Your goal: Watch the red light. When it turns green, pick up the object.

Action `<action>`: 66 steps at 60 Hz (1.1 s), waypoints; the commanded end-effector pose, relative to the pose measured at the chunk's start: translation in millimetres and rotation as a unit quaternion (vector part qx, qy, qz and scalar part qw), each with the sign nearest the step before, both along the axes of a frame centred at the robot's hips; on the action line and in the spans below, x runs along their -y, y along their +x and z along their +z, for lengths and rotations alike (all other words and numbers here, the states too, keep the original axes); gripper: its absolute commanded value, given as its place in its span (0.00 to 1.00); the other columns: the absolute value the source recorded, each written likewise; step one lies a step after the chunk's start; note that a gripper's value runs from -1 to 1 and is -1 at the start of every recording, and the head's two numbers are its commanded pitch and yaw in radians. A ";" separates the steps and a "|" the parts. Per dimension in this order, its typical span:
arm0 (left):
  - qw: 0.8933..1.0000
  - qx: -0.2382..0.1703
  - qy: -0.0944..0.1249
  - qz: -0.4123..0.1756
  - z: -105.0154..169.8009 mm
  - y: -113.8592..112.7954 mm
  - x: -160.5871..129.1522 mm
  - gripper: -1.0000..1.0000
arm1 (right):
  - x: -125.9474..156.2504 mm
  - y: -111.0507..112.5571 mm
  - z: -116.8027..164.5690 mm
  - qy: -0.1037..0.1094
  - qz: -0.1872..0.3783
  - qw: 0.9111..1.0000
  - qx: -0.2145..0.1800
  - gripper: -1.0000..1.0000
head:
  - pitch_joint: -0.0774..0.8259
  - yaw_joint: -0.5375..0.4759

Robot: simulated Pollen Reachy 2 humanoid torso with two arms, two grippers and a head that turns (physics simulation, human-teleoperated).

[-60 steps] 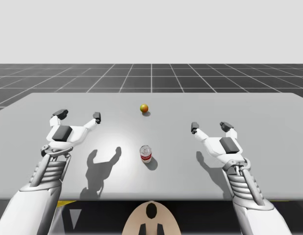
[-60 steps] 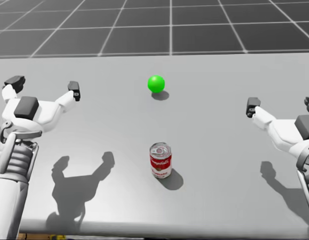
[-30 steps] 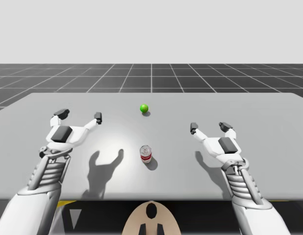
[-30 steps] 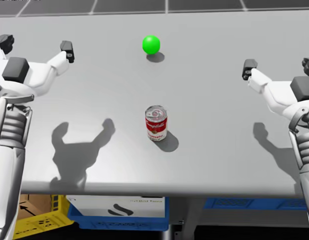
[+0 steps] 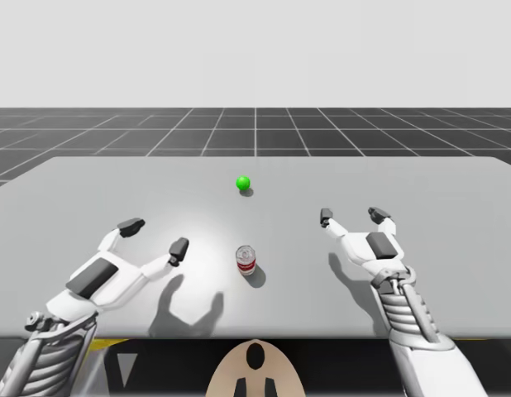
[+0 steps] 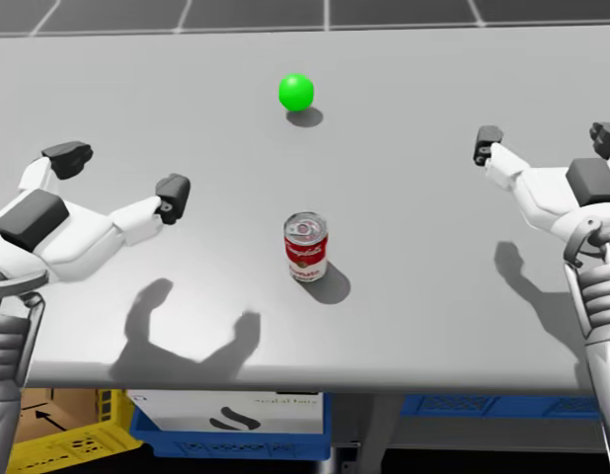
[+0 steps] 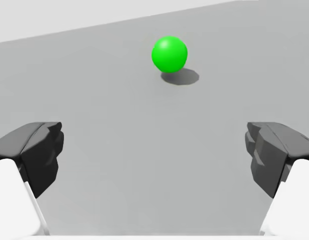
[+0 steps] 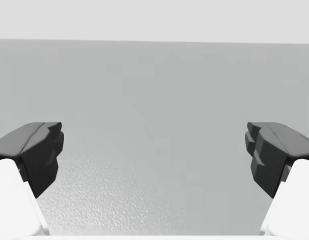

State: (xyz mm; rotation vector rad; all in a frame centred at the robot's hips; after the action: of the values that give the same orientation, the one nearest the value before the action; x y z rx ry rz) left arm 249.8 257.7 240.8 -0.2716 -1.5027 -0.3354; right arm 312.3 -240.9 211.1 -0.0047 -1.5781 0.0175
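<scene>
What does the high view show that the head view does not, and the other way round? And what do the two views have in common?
The high view adds the pale background beyond the dark grid floor. The head view adds, below the table's near edge, a blue bin, a white box and a yellow crate. Both have the grey table, the green light ball, the red and white can standing upright nearer me, and my left gripper and right gripper, both open and apart from the can.
</scene>
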 end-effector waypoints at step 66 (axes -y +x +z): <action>0.976 -0.139 -0.001 -0.165 -90.5 30.9 183.6 0.00 | -0.6 -0.6 1.1 -0.001 0.001 1.000 0.001 0.00 | 0.86 0.55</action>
State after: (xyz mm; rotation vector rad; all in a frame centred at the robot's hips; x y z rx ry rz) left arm 275.3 121.4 145.9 -0.4395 -1.1711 -0.6044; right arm 312.4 -241.4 212.0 -0.0135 -1.5802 0.0254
